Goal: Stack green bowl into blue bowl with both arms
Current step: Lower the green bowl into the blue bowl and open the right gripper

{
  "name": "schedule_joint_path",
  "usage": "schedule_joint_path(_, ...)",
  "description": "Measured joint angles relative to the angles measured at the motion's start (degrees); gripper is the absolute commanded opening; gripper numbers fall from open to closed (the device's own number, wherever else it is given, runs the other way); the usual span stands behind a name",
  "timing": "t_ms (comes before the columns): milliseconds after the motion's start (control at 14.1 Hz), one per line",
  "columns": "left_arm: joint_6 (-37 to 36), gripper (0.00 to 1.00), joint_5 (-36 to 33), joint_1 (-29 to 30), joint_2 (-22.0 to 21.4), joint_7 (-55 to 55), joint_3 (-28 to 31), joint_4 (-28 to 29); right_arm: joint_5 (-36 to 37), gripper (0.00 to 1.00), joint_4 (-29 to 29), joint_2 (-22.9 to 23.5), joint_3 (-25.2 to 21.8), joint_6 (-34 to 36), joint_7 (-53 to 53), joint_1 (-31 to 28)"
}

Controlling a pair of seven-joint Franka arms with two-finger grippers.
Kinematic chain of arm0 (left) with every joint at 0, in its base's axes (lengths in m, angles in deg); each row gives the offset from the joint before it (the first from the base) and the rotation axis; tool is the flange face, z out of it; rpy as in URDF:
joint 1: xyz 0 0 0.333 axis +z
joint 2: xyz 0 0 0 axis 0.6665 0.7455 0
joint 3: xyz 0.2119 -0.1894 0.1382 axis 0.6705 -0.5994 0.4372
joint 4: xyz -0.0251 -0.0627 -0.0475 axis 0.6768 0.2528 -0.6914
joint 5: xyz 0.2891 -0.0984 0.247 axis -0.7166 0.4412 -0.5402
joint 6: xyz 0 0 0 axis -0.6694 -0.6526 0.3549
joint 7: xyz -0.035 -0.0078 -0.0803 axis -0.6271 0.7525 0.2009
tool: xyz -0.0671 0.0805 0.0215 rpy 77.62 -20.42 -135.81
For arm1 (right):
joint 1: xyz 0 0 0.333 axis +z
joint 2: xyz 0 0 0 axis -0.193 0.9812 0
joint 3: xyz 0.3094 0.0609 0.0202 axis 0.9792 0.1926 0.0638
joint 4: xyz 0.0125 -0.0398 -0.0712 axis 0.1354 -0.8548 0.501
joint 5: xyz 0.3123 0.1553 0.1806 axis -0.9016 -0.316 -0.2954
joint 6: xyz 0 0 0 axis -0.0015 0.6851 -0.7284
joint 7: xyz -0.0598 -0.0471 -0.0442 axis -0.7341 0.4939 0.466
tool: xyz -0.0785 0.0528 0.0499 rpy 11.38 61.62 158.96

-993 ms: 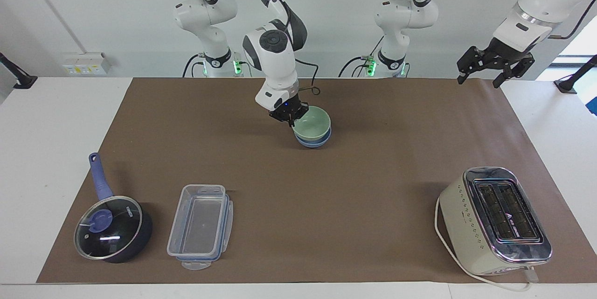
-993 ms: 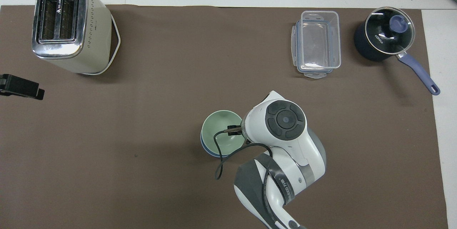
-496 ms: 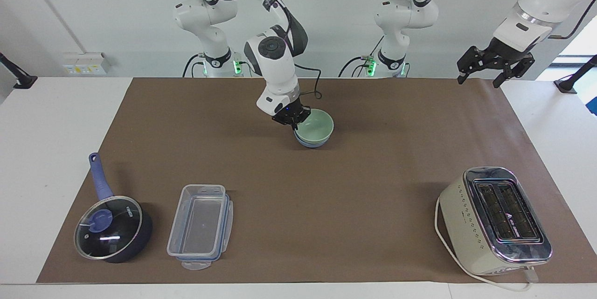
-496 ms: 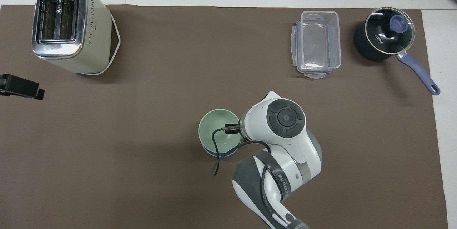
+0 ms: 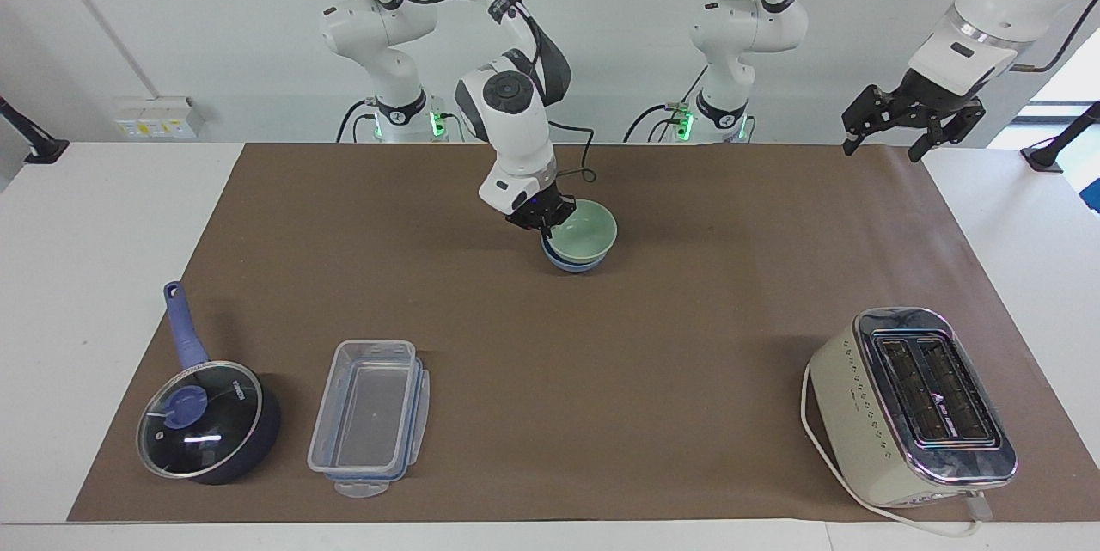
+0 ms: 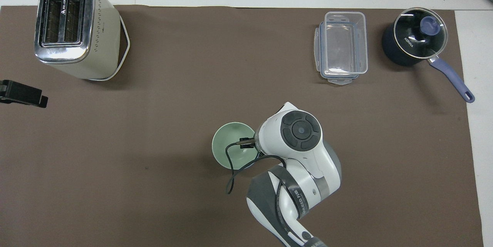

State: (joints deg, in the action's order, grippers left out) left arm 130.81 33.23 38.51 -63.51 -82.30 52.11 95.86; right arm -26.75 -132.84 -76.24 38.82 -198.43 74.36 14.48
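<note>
Seating the green bowl (image 5: 585, 232) in the blue bowl (image 5: 574, 262), right gripper (image 5: 541, 227) apparently pinches its nine-o'clock rim; release next. Left gripper (image 5: 913, 123) waits wide over the surface's edge.

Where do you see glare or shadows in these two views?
Facing view: glare streaks the saucepan lid and the toaster chrome. Overhead view: soft shadows lie beside the toaster and under the right arm by the green bowl.

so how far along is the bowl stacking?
Nearly done. The green bowl already sits in the blue bowl at mid-table. In hand: the right gripper is shut on the green bowl's rim. Left: release and retreat. The left gripper waits open in the air at its own end of the table.
</note>
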Motion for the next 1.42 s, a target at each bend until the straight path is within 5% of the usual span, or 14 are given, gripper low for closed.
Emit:
schedule_joint_path(922, 0.0, 1.00, 0.0, 0.0, 0.0, 0.0, 0.0, 0.0, 0.0, 0.07, -0.1, 0.2, -0.2, 0.0, -1.5, -0.3)
schedule_joint_path(1063, 0.0, 1.00, 0.0, 0.0, 0.0, 0.0, 0.0, 0.0, 0.0, 0.27, -0.1, 0.3, -0.2, 0.0, -1.6, -0.4)
schedule_joint_path(1347, 0.0, 1.00, 0.0, 0.0, 0.0, 0.0, 0.0, 0.0, 0.0, 1.00, -0.1, 0.3, -0.3, 0.0, -1.6, -0.8)
schedule_joint_path(1418, 0.0, 1.00, 0.0, 0.0, 0.0, 0.0, 0.0, 0.0, 0.0, 1.00, -0.1, 0.3, -0.3, -0.1, -1.6, -0.8)
